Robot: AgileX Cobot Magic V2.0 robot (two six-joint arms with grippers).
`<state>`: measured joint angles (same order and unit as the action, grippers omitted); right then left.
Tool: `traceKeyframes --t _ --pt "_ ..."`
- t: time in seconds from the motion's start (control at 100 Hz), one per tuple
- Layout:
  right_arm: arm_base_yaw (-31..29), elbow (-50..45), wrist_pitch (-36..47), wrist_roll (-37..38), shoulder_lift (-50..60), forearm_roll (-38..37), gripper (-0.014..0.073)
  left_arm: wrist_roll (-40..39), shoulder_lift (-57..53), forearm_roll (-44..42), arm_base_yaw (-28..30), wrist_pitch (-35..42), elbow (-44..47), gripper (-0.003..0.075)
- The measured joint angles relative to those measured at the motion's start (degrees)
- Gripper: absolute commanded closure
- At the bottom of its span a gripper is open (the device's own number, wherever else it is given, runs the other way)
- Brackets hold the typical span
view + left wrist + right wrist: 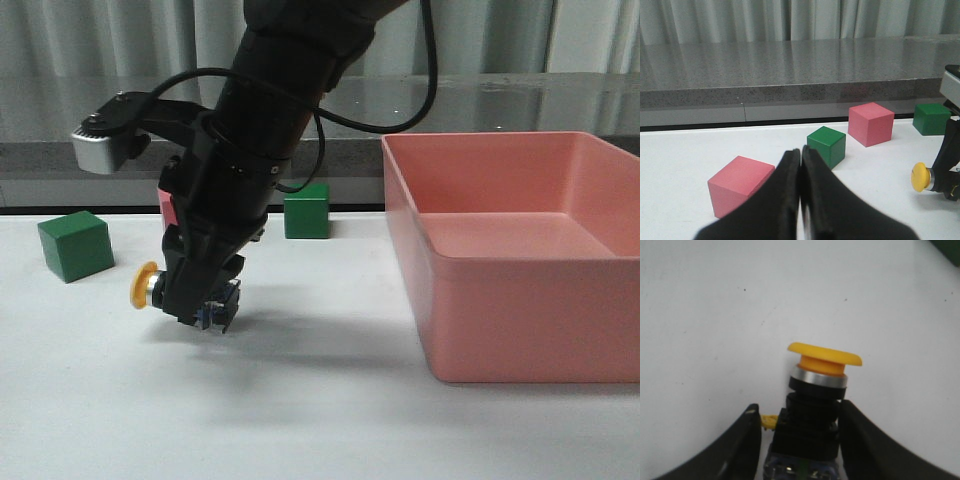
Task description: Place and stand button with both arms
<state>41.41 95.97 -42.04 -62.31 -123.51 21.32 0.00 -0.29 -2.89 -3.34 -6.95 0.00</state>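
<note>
The button (148, 287) lies on its side just above the white table, its yellow cap pointing left. My right gripper (205, 315) comes down from above and is shut on its black body and clear base. In the right wrist view the button (822, 385) sits between the two black fingers (865, 440), cap away from the wrist. The left wrist view shows the button (922, 176) and the right gripper (950, 172) at the far right. My left gripper (801, 152) is shut and empty, well above the table, well apart from the button. It is out of the front view.
A large pink bin (520, 320) stands on the right. A green cube (75, 245) sits at the left and another (306, 210) behind the arm. Near my left gripper are a pink cube (740, 182), a green cube (827, 145) and a pink cube (871, 123).
</note>
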Motion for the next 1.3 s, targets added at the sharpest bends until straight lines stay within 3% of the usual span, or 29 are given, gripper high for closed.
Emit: traceKeyframes --t 0.1,0.29,0.38,0.56,0.78,0.92,1.3 --pt "0.0 0.13 0.24 0.0 0.0 0.0 0.0002 0.0 0.0 0.0 0.0 0.0 0.0 0.074" --pt "0.0 0.13 0.13 0.0 0.0 0.0 0.0071 0.0 0.0 0.0 0.0 0.0 0.0 0.074" --pt "0.0 0.13 -0.56 1.61 1.11 0.0 0.0214 0.0 0.0 0.0 0.0 0.0 0.0 0.074" --pt "-1.13 0.13 -2.78 8.6 8.17 0.0 0.0673 0.0 0.0 0.0 0.0 0.0 0.0 0.074" --pt "-8.11 -0.42 -6.48 18.16 18.84 0.0 0.0655 0.0 0.0 0.0 0.0 0.0 0.0 0.074" --pt "-14.56 -6.0 -6.77 23.3 26.69 -0.1 0.0655 0.0 0.0 0.0 0.0 0.0 0.0 0.074" --pt "-36.28 -42.49 6.07 34.67 57.78 -0.78 0.0655 0.0 0.0 0.0 0.0 0.0 0.0 0.074"
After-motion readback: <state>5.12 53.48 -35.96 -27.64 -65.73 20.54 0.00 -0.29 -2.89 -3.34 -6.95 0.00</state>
